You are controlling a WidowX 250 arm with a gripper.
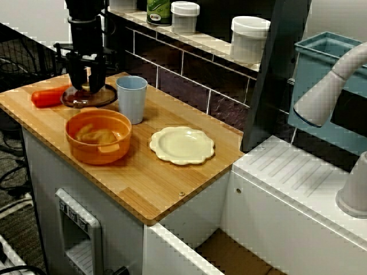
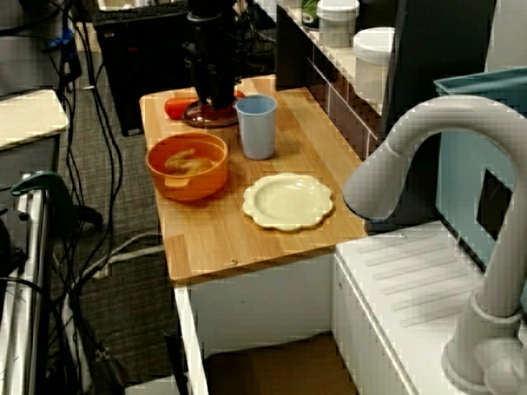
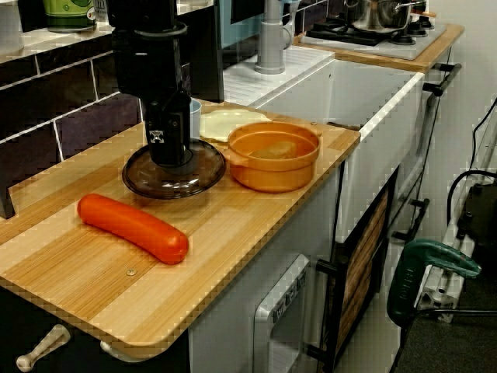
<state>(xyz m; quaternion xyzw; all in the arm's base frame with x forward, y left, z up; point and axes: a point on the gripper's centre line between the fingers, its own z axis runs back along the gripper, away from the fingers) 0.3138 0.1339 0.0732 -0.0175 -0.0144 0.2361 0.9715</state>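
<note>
Sausage: an orange-red sausage (image 3: 132, 228) lies nearest on the tabletop (image 3: 93, 287), close to the lid but apart from it.
Lid: a dark, see-through lid (image 3: 200, 172) is a little above the tabletop just beyond the sausage, with the pot just beside it on the right.
End effector: the end effector (image 3: 168, 155) points straight down at the lid's middle. In the view from the sink side its fingers (image 1: 75, 79) are at the lid's knob.
Lid to end effector: the lid is directly beneath, with a finger on either side of its centre. Whether the tips touch it cannot be told.
Risk: smooth, domed glass could slip from the fingers if their grip is off-centre. A tilted lid could knock the sausage and set it rolling, or clip the pot's rim.
Pot: an orange pot (image 3: 272, 175) has something pale inside.
Cup: a blue cup (image 1: 132, 98) stands upright just beyond the lid, close enough for the arm to catch it in a sideways swing.
Plate: a cream plate (image 3: 225, 123) lies farthest, beyond the pot.
</note>
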